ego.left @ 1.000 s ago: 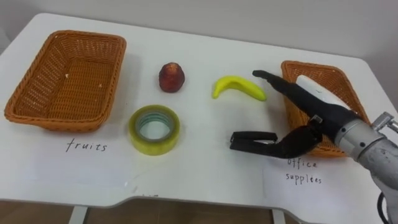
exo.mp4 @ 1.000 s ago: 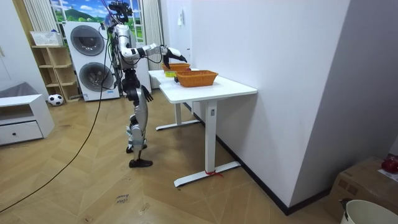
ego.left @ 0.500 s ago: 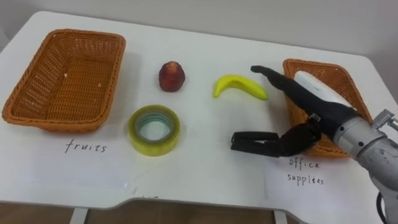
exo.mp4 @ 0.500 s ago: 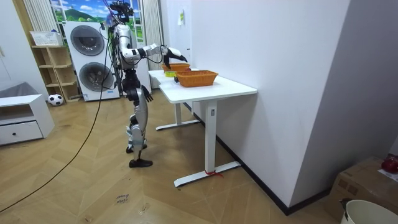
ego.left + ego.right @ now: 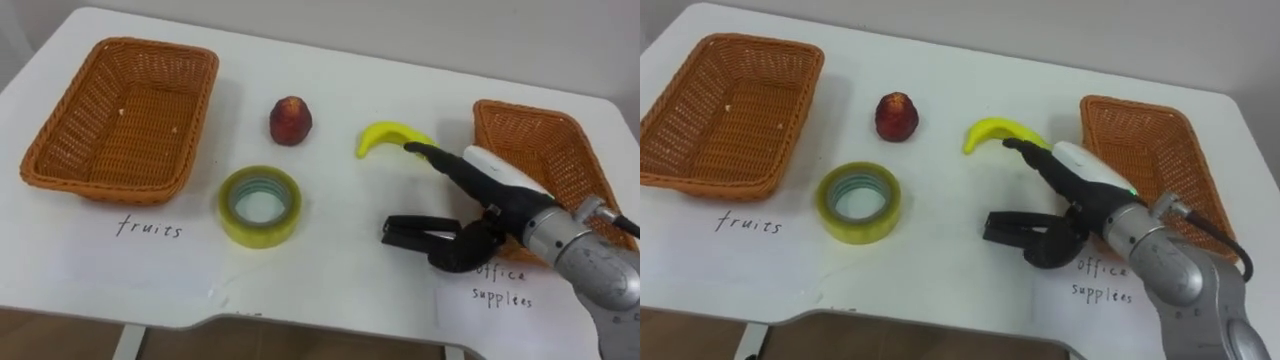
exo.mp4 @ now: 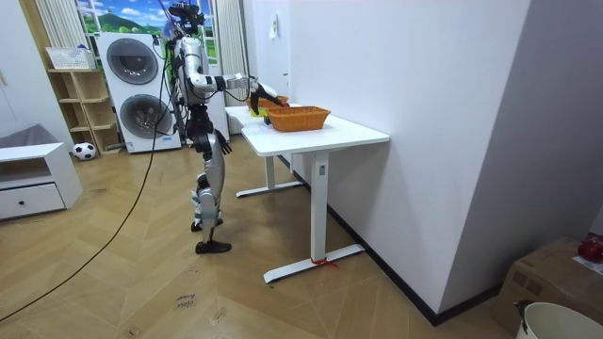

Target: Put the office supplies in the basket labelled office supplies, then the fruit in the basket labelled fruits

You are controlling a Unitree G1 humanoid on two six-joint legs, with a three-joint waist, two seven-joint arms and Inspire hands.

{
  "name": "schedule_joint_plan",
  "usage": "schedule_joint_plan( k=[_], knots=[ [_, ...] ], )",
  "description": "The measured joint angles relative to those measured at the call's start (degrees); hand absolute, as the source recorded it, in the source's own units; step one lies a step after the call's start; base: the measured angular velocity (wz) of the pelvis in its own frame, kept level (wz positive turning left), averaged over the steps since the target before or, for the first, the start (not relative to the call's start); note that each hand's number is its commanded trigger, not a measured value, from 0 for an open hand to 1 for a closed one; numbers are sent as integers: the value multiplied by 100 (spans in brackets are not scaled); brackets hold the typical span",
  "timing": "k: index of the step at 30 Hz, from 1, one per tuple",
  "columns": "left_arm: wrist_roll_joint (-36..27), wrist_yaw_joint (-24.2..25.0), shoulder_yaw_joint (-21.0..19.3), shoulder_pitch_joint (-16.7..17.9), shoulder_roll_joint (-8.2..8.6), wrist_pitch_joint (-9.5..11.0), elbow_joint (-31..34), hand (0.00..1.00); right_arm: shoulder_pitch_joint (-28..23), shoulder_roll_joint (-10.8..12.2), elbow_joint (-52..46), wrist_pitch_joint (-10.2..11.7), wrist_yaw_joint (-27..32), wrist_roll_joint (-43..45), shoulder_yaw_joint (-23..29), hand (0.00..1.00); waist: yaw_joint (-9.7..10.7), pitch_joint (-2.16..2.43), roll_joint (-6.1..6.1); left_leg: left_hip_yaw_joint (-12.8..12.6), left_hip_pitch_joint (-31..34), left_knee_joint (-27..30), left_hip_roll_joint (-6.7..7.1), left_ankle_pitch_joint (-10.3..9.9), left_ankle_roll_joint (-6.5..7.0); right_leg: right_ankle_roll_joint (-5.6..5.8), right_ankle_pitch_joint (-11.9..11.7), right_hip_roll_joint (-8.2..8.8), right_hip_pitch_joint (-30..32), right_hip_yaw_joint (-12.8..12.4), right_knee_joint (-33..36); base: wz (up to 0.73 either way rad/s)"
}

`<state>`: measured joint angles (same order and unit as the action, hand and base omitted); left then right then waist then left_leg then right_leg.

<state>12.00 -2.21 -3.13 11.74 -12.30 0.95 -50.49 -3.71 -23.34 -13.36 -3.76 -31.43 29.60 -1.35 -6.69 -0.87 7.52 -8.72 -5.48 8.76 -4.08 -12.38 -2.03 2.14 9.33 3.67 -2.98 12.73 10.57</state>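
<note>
A white table (image 5: 330,60) stands out from the wall, and the robot stands at its long front side with one arm held out over the top. On it are two wicker baskets, a left basket (image 5: 100,188) and a right basket (image 5: 530,108), and neither holds anything to sort yet. Between them lie four loose things: one banana (image 5: 385,135), one red fruit (image 5: 290,120), one roll of tape (image 5: 260,205) and one black stapler. That makes two fruits and two office items.

The right hand (image 5: 500,190) is over the table just beside the right basket. Its fingers are straight and point toward the robot's left, with the thumb spread wide below them, and it holds nothing. The banana lies just beyond the fingertips, further from the robot. Its long axis runs across the table, roughly in line with the fingers. Whether the foremost fingertip touches its near end I cannot tell. The tape is further off to the left of the thumb, so I judge the stapler the likelier pick.
</note>
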Motion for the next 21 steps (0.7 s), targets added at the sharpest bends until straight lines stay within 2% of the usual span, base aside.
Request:
schedule_joint_plan(
  k=[11,21],
  knots=[
    [-2,48,3,-25,18,-1,12,0,5,0,198,-7,4,32,-183,0,-40,-26,-38,38,96,56,4,0,0,0,0,4,12,7,4,2],
    [-3,14,3,-44,18,-1,12,0,5,15,197,-2,6,172,-183,0,-43,-1,-4,87,98,59,8,0,0,0,0,3,8,-17,4,2]
  ],
)
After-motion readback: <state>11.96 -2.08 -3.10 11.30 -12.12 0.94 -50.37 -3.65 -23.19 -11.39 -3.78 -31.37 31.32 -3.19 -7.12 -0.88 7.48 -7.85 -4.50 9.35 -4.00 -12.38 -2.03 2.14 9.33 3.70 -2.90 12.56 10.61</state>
